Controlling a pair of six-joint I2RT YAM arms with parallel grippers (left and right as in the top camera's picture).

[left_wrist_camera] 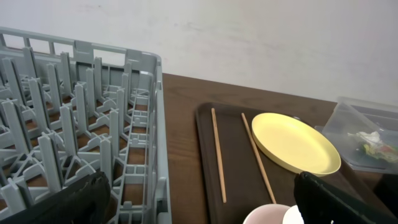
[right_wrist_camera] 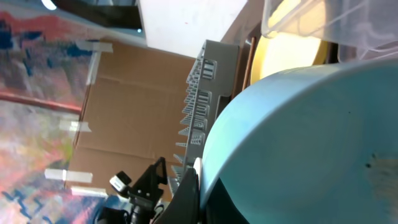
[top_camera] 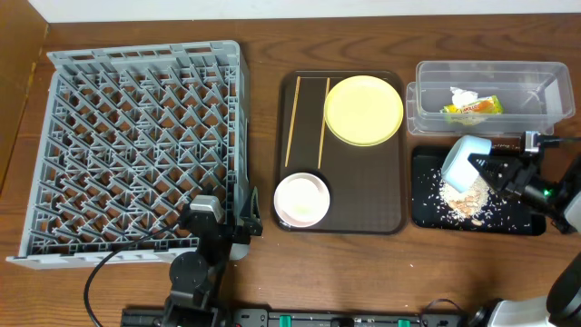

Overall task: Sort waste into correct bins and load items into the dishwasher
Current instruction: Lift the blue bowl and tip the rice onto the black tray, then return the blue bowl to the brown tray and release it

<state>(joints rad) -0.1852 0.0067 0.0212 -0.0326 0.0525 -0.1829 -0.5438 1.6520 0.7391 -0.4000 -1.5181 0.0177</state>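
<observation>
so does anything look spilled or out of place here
Food crumbs lie scattered over the black tray on the right, under the blue cup that the right gripper holds tipped. It looks like emptying rather than an accident. Nothing else stands out.

The left arm [top_camera: 201, 238] is black all over, capped by a small grey block [top_camera: 206, 207], with a thin black cable [top_camera: 95, 277] curling off its base. Its fingers [left_wrist_camera: 339, 199] are matte black and blocky. The right arm [top_camera: 522, 177] is black too, showing a tiny green light [top_camera: 548, 192], a silver plug [top_camera: 531, 139] and a pale grey link [top_camera: 565, 291].
</observation>
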